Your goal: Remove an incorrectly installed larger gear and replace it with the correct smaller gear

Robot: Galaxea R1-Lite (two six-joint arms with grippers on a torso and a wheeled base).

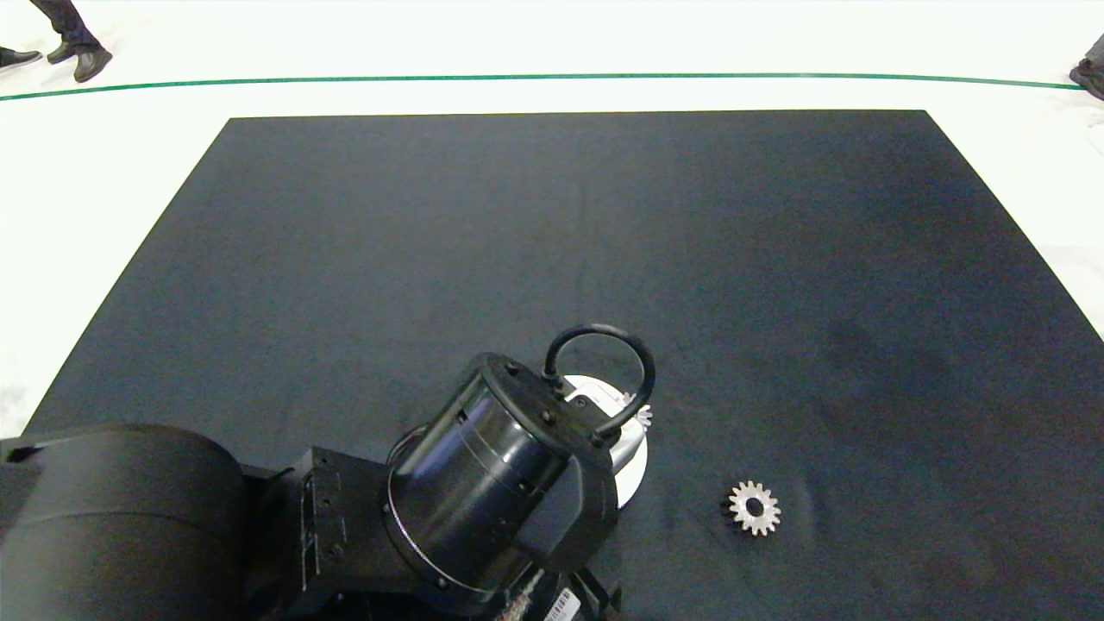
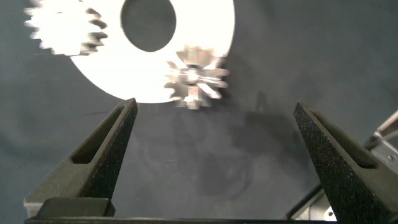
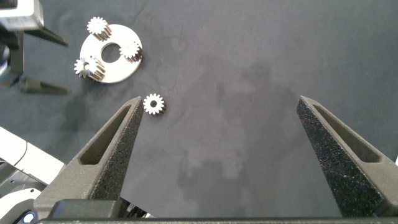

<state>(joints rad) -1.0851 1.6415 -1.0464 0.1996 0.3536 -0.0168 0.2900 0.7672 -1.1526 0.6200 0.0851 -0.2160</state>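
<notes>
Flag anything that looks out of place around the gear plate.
One gear lies loose on the black mat, apart from the round white plate that carries three gears. On the plate, the bright long-toothed gear overhangs the rim. The open left pincer hovers near it.

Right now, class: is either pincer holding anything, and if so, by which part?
Nothing is held. The left pincer is open above the white disc, and the right pincer is open over bare cloth.
</notes>
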